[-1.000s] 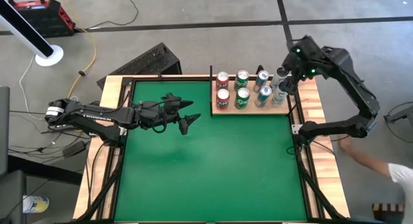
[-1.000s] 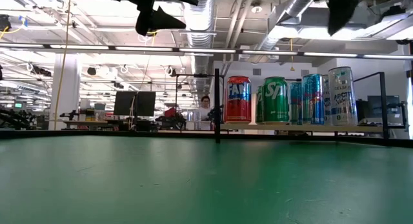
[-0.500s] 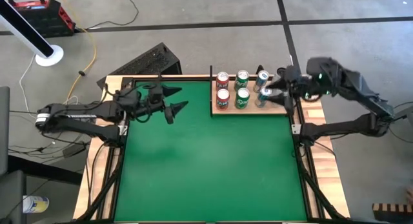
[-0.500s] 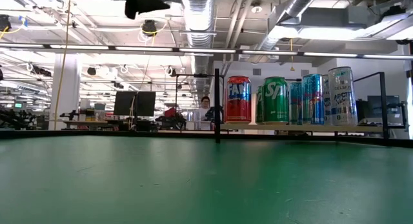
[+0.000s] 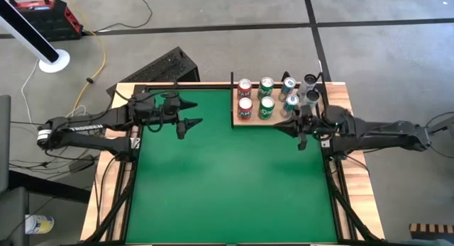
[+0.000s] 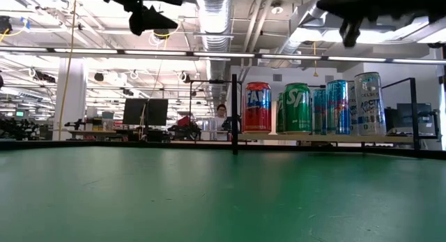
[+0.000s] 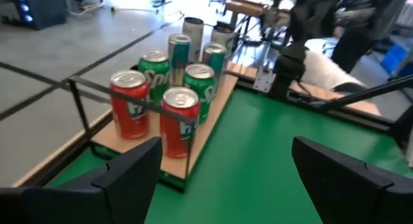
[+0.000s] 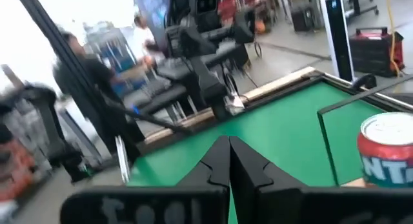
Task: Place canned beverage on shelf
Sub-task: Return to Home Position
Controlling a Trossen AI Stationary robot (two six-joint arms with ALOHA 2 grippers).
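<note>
The shelf (image 5: 254, 121), a pale-wood panel at the table's far right, carries canned beverages standing upright on their bases in two rows: red (image 5: 244, 109), green (image 5: 266, 105), blue (image 5: 291, 101) and silver (image 5: 310, 97). In the low view the silver can (image 6: 368, 102) ends the row on the right. My right gripper (image 5: 279, 124) hovers shut and holding nothing just off the shelf's near edge; its fingertips meet in the right wrist view (image 8: 229, 145). My left gripper (image 5: 192, 113) hangs open over the table's far left part, facing the shelf (image 7: 206, 130).
Black upright posts (image 5: 233, 101) frame the shelf's left end. The green table surface (image 5: 227, 182) spreads wide toward the near edge. A slatted wooden rim (image 5: 351, 115) borders the table. A person (image 8: 84, 82) and equipment show in the room beyond.
My right gripper has come away from above the silver cans at the shelf's right end, moving toward the table's near edge and leftward past the shelf's front, and has shut on nothing. My left gripper has drawn back toward the table's far left. The cans stand unmoved.
</note>
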